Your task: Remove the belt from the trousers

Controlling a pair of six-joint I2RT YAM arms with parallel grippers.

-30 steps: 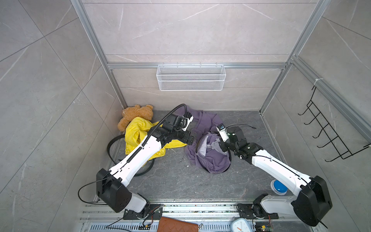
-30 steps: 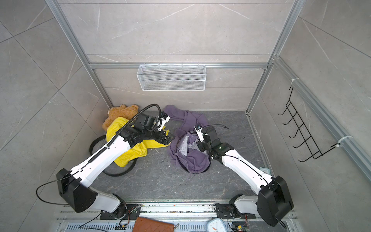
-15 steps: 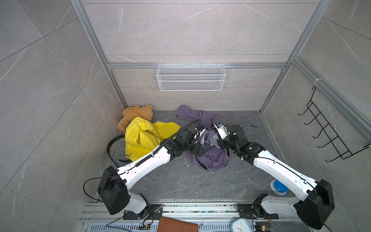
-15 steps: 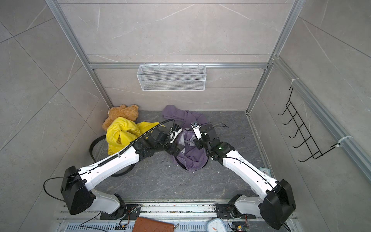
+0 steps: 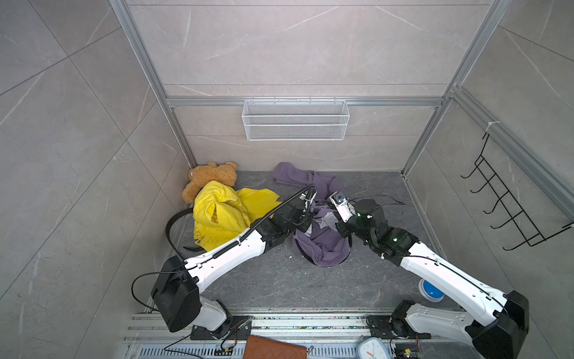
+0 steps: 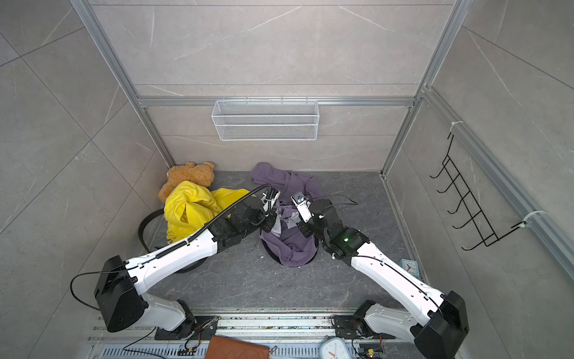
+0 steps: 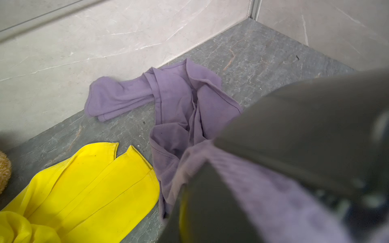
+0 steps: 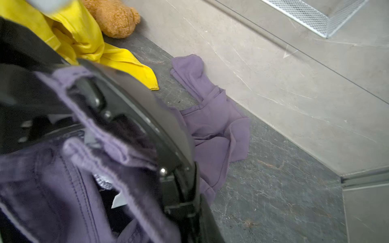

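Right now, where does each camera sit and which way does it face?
Both top views: above the robot's base, looking down toward the back wall; show left arm, right arm.
Left wrist: on that arm, looking past left claw, shut on purple trousers, to the back wall.
Right wrist: on its arm, past right claw toward teddy bear, wire basket.
Shared: both wrists see yellow garment, purple trousers.

Noting: crumpled purple fabric trousers (image 5: 324,245) are lying mid-floor, waist end bunching up and gaping open, legs trailing toward the back wall. Narrow black belt (image 6: 315,248) is sitting threaded round the waistband, showing as a dark arc.
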